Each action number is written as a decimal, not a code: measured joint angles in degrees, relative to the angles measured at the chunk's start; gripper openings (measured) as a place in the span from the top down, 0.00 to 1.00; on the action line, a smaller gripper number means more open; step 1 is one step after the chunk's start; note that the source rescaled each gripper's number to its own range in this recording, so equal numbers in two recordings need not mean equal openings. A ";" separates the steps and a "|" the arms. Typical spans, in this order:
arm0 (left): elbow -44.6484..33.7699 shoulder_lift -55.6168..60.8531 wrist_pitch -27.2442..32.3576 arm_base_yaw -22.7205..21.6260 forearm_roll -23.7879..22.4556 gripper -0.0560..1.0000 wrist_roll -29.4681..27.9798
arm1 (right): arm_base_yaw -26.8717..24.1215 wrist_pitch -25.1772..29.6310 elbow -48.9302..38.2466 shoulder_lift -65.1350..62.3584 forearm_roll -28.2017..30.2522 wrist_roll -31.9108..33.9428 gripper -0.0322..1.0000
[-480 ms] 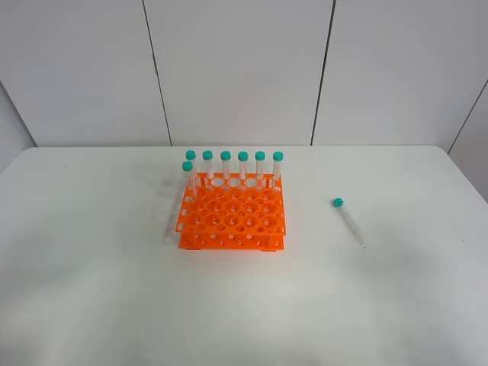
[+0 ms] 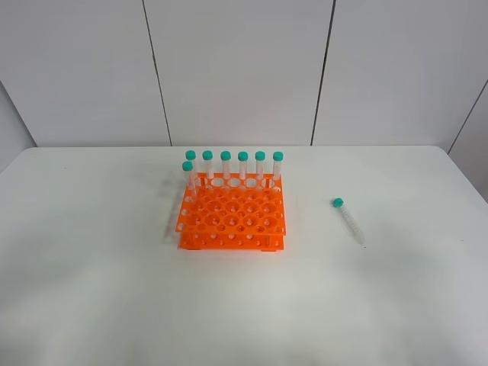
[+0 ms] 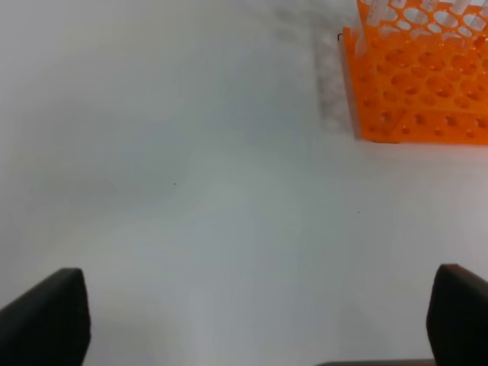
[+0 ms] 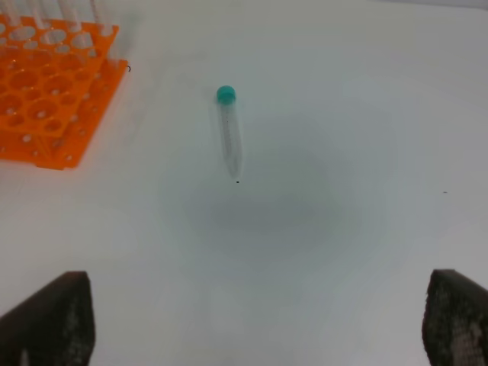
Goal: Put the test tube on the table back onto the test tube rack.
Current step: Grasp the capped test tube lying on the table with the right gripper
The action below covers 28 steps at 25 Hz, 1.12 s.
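Nothing has moved since the earlier frame: the test tube [image 2: 350, 223] lies where it lay, and the rack and its tubes stand unchanged.

The test tube lies flat on the white table [image 2: 114, 290], to the right of the orange test tube rack [image 2: 231, 213] and well apart from it. Its long axis runs mostly from far to near, slanting a little rightward. The teal cap is at the far end, turned slightly toward the rack, and the tapered tip points near and right. Nothing touches it.

The rack stands near the middle of the table. Seven teal-capped tubes [image 2: 242, 164] stand upright in it: six along the far row and one in the next row at the left corner. The remaining holes are open.

In the right wrist view the right gripper [image 4: 252, 320] hangs over bare table with its jaws spread wide, gripping nothing; the tube [image 4: 229, 137] lies ahead of it, beside the rack's corner [image 4: 46, 99]. The left gripper [image 3: 252, 320] is likewise spread wide and empty, with the rack's left side [image 3: 415, 84] ahead.
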<state>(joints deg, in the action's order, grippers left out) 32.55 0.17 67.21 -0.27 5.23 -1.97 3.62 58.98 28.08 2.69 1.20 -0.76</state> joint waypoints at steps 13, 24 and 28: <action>0.00 0.00 0.00 0.00 0.00 0.00 0.00 | 0.00 0.00 0.00 0.00 0.00 0.00 0.09; 0.00 0.00 0.00 0.00 0.00 0.00 0.00 | 0.00 -2.26 9.89 5.18 -0.19 -0.88 0.09; 0.00 0.00 0.00 0.00 0.00 0.00 0.00 | 0.00 -4.35 14.96 13.81 -0.37 -1.85 0.09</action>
<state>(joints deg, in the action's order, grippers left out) 32.55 0.17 67.21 -0.27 5.23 -1.97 3.62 54.63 43.04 16.50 0.84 -2.61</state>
